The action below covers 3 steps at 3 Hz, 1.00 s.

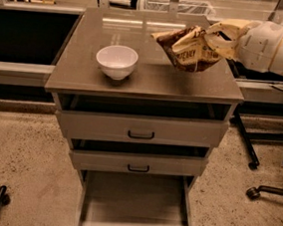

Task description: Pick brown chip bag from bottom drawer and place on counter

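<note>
Gripper (216, 39): pinching brown chip bag (187, 50) from the right, over right half of counter (149, 80) (white bowl (116, 61) sits left); bottom drawer (135, 207) pulled out

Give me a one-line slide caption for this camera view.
The gripper holds the brown chip bag over the counter near a white bowl; bottom drawer stands open below.
</note>
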Available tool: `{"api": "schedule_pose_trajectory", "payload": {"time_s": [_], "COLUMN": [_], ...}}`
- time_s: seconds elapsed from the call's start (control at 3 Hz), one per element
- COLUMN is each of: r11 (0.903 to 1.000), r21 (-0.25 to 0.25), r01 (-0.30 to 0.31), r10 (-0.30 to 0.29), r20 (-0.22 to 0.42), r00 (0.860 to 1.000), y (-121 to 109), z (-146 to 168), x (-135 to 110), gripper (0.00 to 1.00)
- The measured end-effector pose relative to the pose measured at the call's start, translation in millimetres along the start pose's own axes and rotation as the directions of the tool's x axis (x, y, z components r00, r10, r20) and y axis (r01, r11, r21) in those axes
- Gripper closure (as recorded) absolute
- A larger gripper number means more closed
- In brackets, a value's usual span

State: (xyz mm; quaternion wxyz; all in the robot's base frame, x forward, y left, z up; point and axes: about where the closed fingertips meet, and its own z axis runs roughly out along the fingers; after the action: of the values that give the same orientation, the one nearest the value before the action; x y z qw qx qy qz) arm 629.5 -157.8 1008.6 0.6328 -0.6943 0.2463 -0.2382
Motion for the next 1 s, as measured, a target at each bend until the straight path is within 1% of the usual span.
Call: {"api": "schedule_pose_trajectory", "payload": {"time_s": [0.33,0.67,1.0], "r11": [0.9979,0.9894,0.9884], "r21": [0.063,0.126,0.131], "r01": [-0.013,-0.072,-0.077], "r10": [0.022,0.098,0.105], "r20": [-0.144,-0.218,-0.221], "r00": [0.989,0.971,0.97], "y": [3,5,5], "z": [-1,-7,-7], "x": [37,72,74], "gripper": [0.58,0.35,0.11]}}
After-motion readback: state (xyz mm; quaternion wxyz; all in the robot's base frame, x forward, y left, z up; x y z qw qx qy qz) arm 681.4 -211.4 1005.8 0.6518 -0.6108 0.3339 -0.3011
